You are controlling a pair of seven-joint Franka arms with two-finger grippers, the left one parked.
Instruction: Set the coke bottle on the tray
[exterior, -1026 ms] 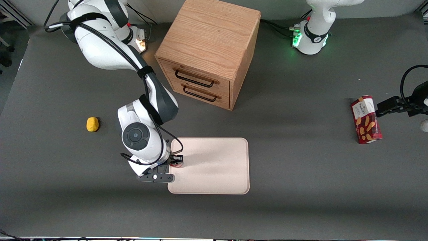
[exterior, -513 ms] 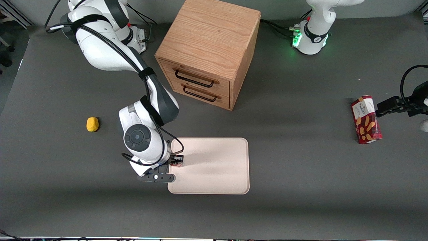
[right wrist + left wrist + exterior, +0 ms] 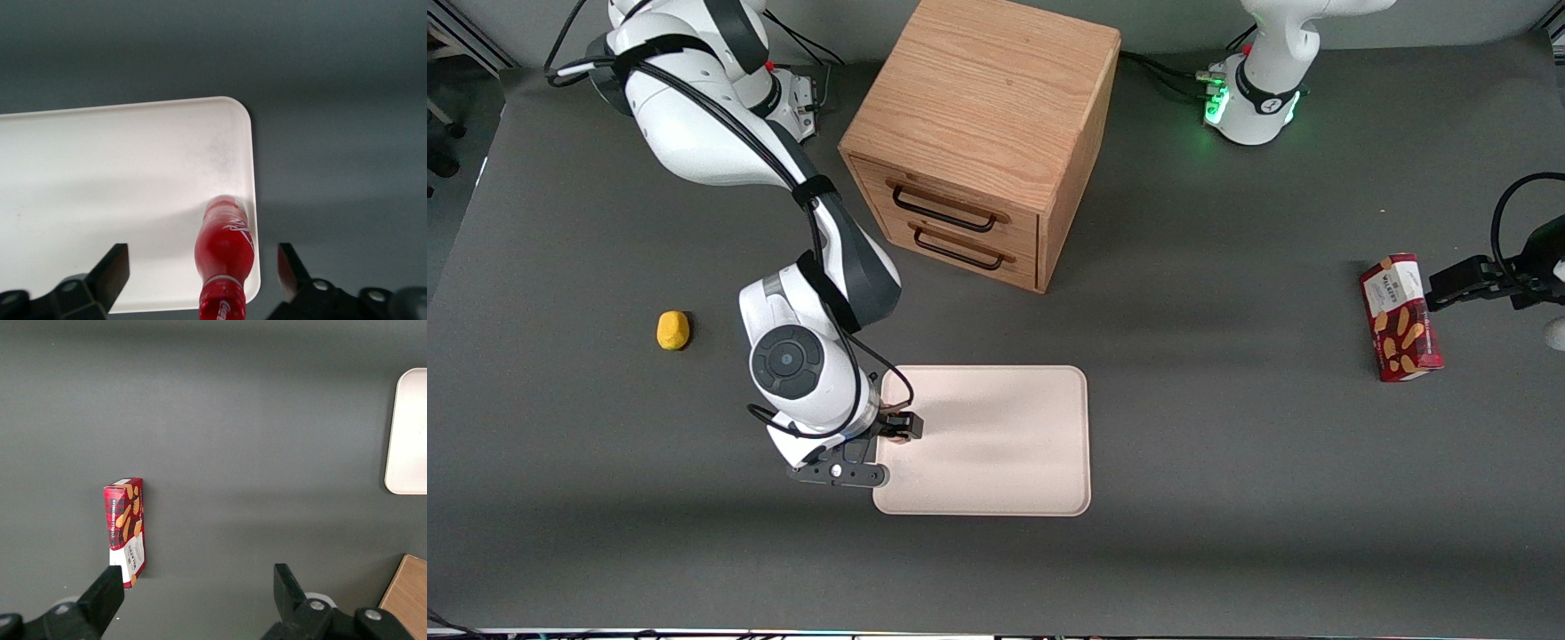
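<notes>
we have our hand [image 3: 203,273] wide, the coke bottle [image 3: 225,250] standing freed by the tray [image 3: 100,187] corner; next we lift straight clear.

The small red coke bottle [image 3: 225,257] stands on the pale cream-pink flat tray [image 3: 100,193], close to its rounded corner. The black gripper [image 3: 203,277] is spread wide, not touching the bottle.

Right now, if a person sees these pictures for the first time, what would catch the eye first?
Probably the coke bottle, standing on the tray near the edge toward the working arm's end, with the tool open around it, its fingers apart from the bottle. Next the wooden drawer cabinet, farther from the front camera than the tray. A yellow lump lies alone toward the working arm's end.
</notes>
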